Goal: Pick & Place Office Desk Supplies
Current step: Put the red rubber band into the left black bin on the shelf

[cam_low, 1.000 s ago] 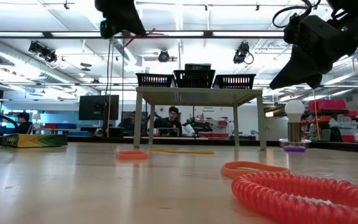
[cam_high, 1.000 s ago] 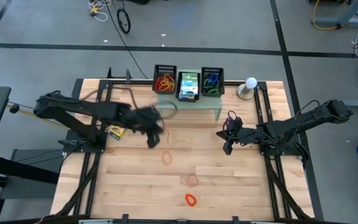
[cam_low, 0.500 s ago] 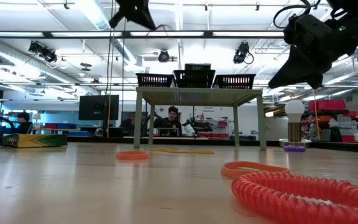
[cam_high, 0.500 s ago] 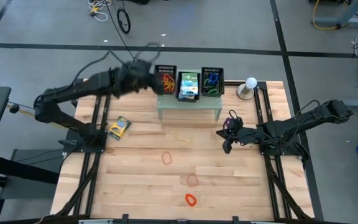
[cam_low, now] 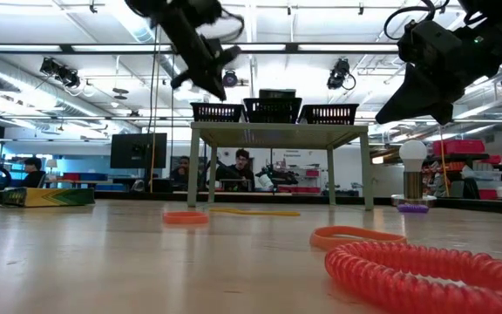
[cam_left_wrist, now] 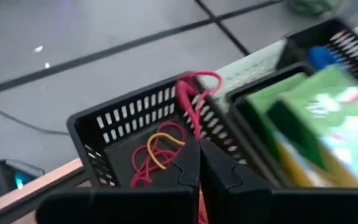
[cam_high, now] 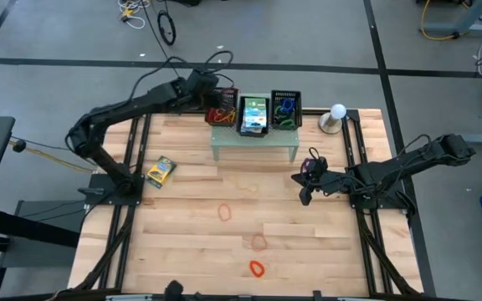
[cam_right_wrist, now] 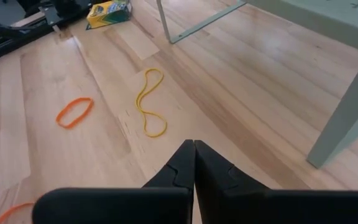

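Left gripper (cam_left_wrist: 197, 163) pinches a red band (cam_left_wrist: 194, 99) above the black basket (cam_left_wrist: 98, 134); right gripper (cam_right_wrist: 194, 163) pressed together, empty, above the table (cam_high: 308, 242).

The left arm reaches across to the counter's (cam_high: 182, 251) far edge, its hand (cam_left_wrist: 199, 163) poised above the left black basket, fingers pressed together on a red band (cam_left_wrist: 191, 99). The right arm is folded low over the counter's right side, its hand (cam_high: 306, 194) tilted down, fingers closed on nothing.
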`<state>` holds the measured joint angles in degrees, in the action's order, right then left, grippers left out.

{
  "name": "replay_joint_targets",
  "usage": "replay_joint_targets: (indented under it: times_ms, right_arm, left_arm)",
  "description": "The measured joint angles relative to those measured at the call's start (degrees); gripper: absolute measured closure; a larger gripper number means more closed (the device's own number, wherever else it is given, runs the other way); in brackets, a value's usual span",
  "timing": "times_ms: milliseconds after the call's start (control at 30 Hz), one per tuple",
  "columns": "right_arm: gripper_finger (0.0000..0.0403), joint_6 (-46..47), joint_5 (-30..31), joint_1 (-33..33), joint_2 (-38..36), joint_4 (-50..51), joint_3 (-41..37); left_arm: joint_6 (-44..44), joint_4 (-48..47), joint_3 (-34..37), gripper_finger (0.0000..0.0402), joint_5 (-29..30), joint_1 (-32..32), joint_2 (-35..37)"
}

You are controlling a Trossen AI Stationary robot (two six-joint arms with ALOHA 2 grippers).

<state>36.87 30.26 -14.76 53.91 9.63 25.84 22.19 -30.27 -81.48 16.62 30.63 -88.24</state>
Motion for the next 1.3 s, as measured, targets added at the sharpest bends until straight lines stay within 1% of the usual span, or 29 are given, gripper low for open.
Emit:
replay_joint_targets:
  times_ms: [200, 367, 467, 567, 667, 900, 1067, 1200, 1300]
  right_arm:
    - [0.0396, 0.38, 0.82, 0.0, 0.0, 0.0, 0.0]
    - [0.0396, 0.38, 1.01, 0.0, 0.01, 0.0, 0.01]
    - [0.0396, 0.38, 1.01, 0.0, 0.0, 0.0, 0.01]
    - [0.0396, 0.38, 1.01, 0.0, 0.01, 0.0, -0.01]
    - [0.0396, 0.38, 1.11, 0.0, 0.01, 0.01, 0.01]
    - [0.0396, 0.34, 1.25, 0.0, 0.02, 0.02, 0.0]
    - [0.0396, 0.37, 1.27, 0.0, 0.02, 0.02, 0.01]
    - [0.0396, 0.38, 1.29, 0.0, 0.02, 0.02, -0.01]
    - [0.0396, 0.38, 1.35, 0.0, 0.02, 0.02, 0.01]
  left_arm:
    - [0.47, 1.75, 0.0, 0.0399, 0.59, 1.1, -3.74]
    - [0.88, 1.77, 0.0, 0.0391, 1.1, 0.8, -3.88]
    - [0.87, -0.16, 0.0, 0.0384, 0.42, 0.7, -3.77]
    - [0.91, -1.47, 0.0, 0.0388, 0.67, -0.25, -2.88]
    - [0.48, -0.93, 0.0, 0.0397, 2.89, -1.76, -1.41]
    - [0.07, -0.74, 0.0, 0.0397, 7.85, -2.84, 1.38]
    - [-0.55, -0.88, 0.0, 0.0397, 10.23, -2.96, 1.5]
    - [-1.5, 0.43, 0.0, 0.0398, 15.09, -4.34, 1.64]
    - [-2.54, 1.67, -0.03, 0.0398, 15.78, -5.3, 2.0]
